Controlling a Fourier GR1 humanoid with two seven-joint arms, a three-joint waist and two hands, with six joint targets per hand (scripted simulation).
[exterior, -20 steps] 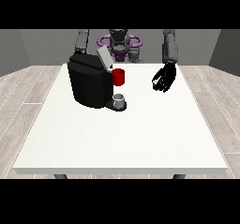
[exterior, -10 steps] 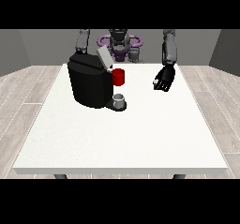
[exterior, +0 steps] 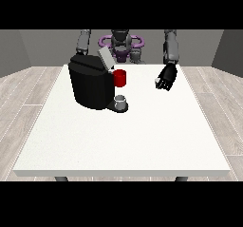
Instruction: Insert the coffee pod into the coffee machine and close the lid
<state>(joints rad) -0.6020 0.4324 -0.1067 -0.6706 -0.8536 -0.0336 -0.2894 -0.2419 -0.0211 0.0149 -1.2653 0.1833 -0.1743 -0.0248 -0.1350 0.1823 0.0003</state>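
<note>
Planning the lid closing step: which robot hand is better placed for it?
Probably the robot's left, at the view's right: that robot hand hangs in the open beside the coffee machine and its raised lid. The other hand is hidden.

Matt white table [exterior: 142, 136] (smooth), wood-plank floor [exterior: 28, 88]

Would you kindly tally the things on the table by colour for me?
Black: 1, the coffee machine
Red: 1, the red cup-shaped thing at the machine's front
Grey: 1, the small cup on the machine's base
Total: 3
</note>
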